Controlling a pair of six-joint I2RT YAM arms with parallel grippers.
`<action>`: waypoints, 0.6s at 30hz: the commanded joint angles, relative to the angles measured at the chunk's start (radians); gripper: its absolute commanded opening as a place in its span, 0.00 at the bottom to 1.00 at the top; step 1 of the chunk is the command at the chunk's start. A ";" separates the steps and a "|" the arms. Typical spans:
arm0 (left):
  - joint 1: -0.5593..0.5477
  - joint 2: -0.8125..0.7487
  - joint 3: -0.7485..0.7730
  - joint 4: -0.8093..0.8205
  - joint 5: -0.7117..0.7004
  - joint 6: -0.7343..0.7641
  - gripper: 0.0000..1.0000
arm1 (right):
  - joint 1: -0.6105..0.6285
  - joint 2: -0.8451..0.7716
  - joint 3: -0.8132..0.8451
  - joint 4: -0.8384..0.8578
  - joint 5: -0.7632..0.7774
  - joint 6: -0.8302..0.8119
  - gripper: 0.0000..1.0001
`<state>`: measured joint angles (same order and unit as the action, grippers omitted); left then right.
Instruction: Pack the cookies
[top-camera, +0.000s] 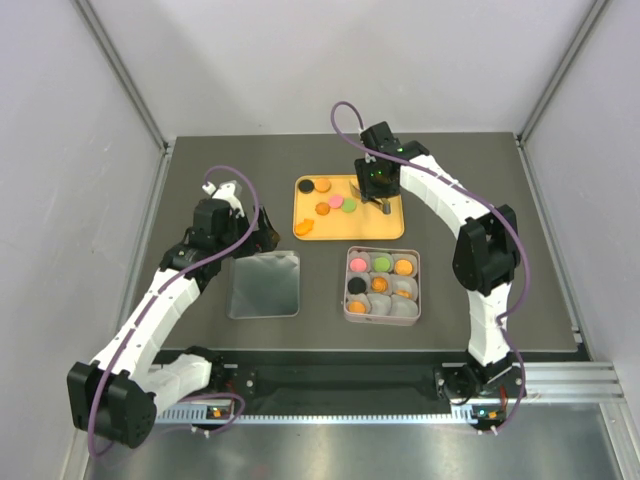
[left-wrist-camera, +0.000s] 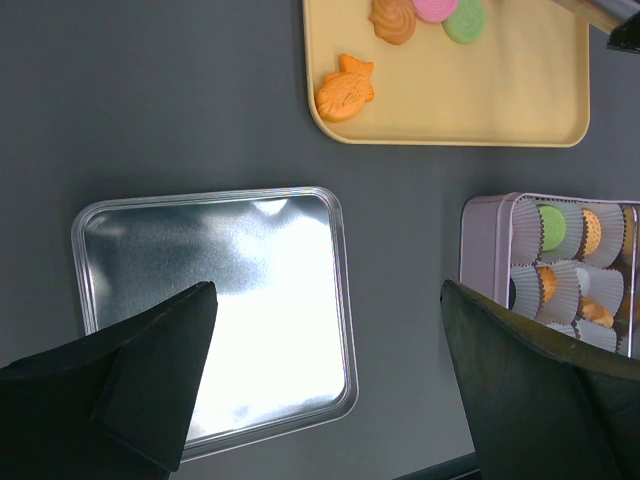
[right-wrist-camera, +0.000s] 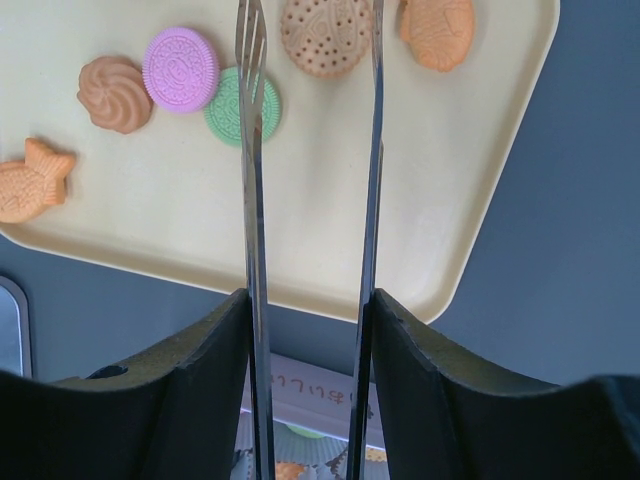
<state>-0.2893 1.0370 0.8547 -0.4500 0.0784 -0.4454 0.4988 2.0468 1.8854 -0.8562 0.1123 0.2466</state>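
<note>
Loose cookies lie on the yellow tray (top-camera: 372, 226): a pink disc (right-wrist-camera: 180, 68), a green disc (right-wrist-camera: 228, 120), a brown swirl (right-wrist-camera: 115, 94), an orange fish (right-wrist-camera: 32, 178) and a dotted round one (right-wrist-camera: 325, 35). My right gripper (right-wrist-camera: 308, 300) is shut on metal tongs (right-wrist-camera: 252, 200). The tongs' tips hang apart over the tray with nothing between them. The square tin (top-camera: 382, 318) near the tray holds several cookies in paper cups. My left gripper (left-wrist-camera: 330, 300) hovers open and empty above the right edge of the tin's silver lid (left-wrist-camera: 210, 290).
The lid (top-camera: 265, 284) lies flat on the dark table, left of the tin. The tray sits behind the tin, with a black cookie (top-camera: 306, 185) at its far left. Grey walls close in the table on three sides.
</note>
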 joint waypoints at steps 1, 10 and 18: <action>0.004 -0.005 0.004 0.019 -0.002 0.007 0.98 | -0.009 -0.031 0.011 0.029 0.010 0.008 0.49; 0.003 -0.003 0.004 0.019 -0.002 0.007 0.98 | -0.011 -0.017 0.017 0.029 0.015 0.010 0.49; 0.004 -0.002 0.004 0.019 -0.002 0.007 0.98 | -0.014 -0.002 0.011 0.029 0.017 0.010 0.49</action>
<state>-0.2893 1.0370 0.8547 -0.4500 0.0780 -0.4454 0.4984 2.0472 1.8854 -0.8562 0.1127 0.2470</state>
